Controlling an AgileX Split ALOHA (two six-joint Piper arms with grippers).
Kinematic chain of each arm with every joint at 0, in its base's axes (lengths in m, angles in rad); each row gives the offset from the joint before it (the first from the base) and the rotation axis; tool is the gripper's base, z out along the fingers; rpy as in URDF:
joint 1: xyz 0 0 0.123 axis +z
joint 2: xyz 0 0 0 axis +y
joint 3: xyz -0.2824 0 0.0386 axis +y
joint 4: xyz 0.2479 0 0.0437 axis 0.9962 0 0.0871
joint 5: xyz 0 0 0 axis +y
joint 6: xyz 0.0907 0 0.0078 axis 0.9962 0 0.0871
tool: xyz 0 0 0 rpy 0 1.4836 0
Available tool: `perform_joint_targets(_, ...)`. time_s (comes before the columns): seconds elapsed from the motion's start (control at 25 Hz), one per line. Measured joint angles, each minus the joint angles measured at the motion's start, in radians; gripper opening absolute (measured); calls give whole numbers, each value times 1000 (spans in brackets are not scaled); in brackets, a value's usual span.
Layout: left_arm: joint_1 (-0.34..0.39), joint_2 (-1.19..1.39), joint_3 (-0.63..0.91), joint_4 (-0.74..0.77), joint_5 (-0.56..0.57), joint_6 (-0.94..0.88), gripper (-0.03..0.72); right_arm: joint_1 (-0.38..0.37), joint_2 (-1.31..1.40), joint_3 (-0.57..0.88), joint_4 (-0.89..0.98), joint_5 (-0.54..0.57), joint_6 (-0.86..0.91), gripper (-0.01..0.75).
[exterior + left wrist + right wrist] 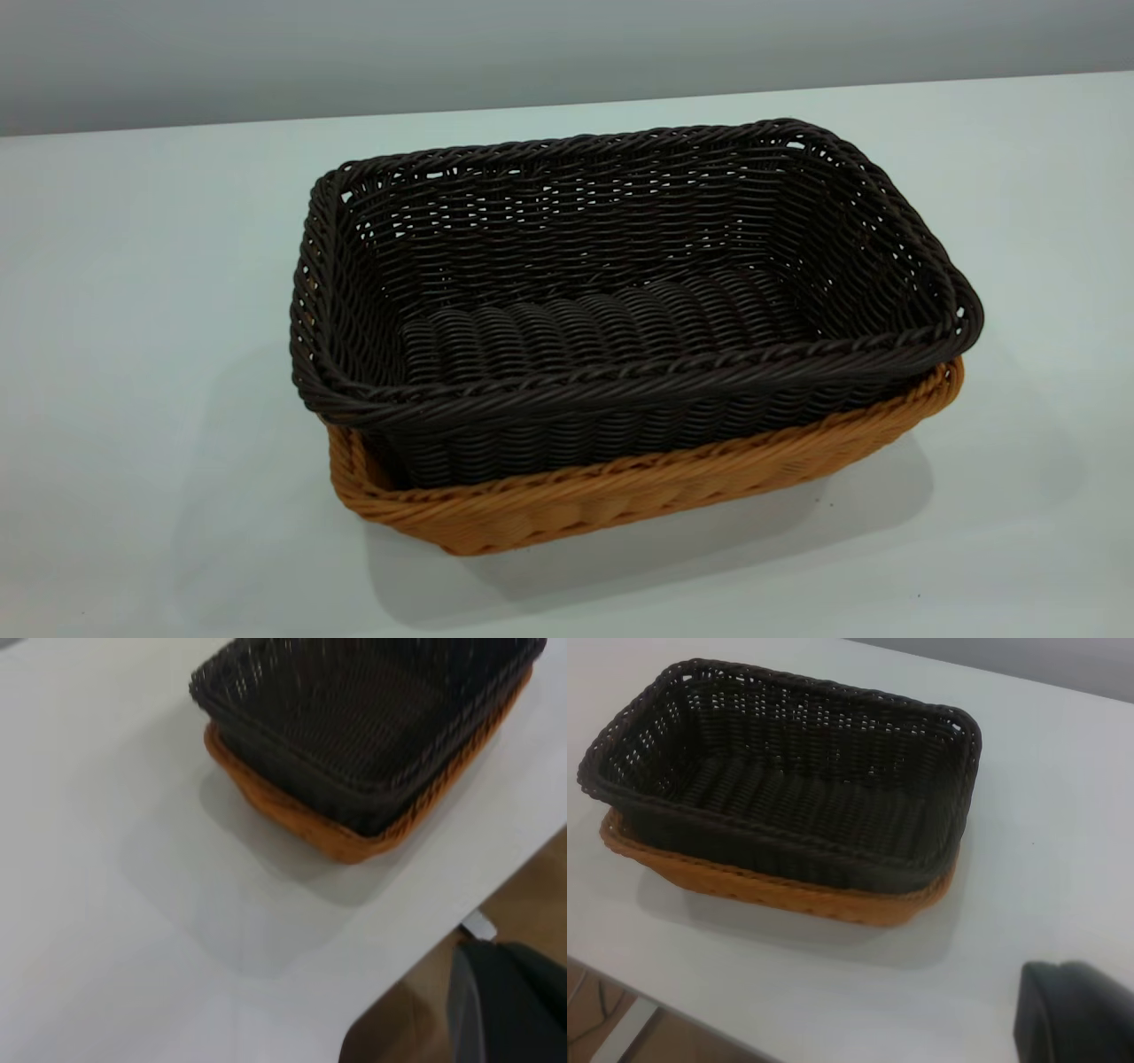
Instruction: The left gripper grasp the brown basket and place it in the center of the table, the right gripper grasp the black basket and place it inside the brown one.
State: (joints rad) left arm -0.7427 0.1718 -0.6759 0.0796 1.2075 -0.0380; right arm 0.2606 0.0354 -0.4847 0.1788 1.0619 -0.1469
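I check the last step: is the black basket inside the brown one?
Inside. The black basket sits nested in the brown basket, its rim standing higher.

Very dark brown-black wicker basket [620, 292] with braided rim and ribbed woven floor; orange-tan wicker basket [620, 501] with the same braided edge; plain white, faintly glossy table [133, 399]; grey wall [354, 44].

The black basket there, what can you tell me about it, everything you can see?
The black basket is a rectangular, very dark woven wicker tray with a braided rim and open gaps in the weave near the top of its walls. It is empty and upright. It sits nested inside the brown basket, with its rim and upper walls standing above the brown one's rim. The pair rests on the white table. No gripper touches it.
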Motion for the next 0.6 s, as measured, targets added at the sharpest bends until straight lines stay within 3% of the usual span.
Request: perform_joint_targets(0.6, 0, -39, 227, -96, -124, -8, 21, 0, 0, -1, -1, 0, 0, 0)
